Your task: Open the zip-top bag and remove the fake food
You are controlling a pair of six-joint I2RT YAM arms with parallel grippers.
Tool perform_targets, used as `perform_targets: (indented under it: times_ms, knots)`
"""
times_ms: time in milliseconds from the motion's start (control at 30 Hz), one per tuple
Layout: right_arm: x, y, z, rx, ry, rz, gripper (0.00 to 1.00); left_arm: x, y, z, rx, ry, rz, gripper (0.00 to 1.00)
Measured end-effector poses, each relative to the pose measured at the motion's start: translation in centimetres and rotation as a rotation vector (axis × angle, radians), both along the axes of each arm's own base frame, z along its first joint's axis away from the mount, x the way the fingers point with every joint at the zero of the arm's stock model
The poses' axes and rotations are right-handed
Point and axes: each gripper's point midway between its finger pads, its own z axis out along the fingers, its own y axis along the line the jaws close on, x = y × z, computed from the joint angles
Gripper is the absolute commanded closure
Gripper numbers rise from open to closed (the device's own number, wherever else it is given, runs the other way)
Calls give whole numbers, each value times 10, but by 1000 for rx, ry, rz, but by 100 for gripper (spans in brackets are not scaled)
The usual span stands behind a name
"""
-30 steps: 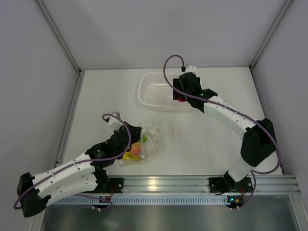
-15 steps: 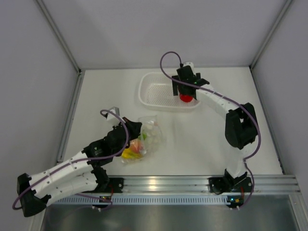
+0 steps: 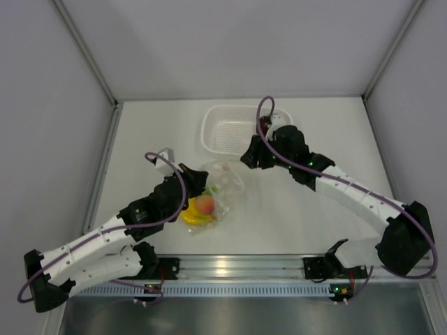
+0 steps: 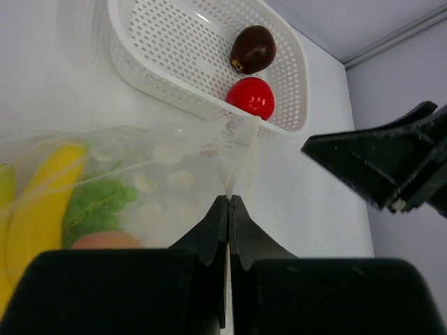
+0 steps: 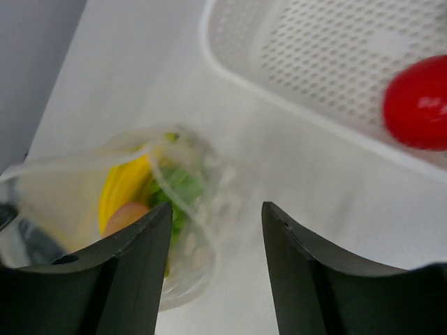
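Top external: zip-top bag (image 3: 225,185) lies diagonally, mouth toward right gripper (image 3: 246,159), open-jawed; left gripper (image 4: 228,202) pinches its rim

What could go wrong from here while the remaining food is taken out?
1. The left gripper pinches only a thin edge of the zip-top bag; a tug could pull the film free.
2. The banana bunch, green leafy piece and orange-peach fruit lie packed together, so the open right gripper may catch plastic instead of one toy.
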Motion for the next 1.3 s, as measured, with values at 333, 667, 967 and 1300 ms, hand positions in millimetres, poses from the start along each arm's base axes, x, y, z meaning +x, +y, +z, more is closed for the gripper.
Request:
perform_targets:
  times_ms: [333,667,967,1300]
  knots:
    - [-122,97,-21,144,70,298,48,1,-5,-1,-16,16,-2,100]
    - [-113,129,-83,144,180,205,42,-2,-8,-2,-69,42,-5,100]
    - [-126,154,-104,180,255,217,27,-5,-5,-8,-80,53,-2,100]
    - [-135,184,-116,291,364,262,24,-4,6,-22,-49,65,45,100]
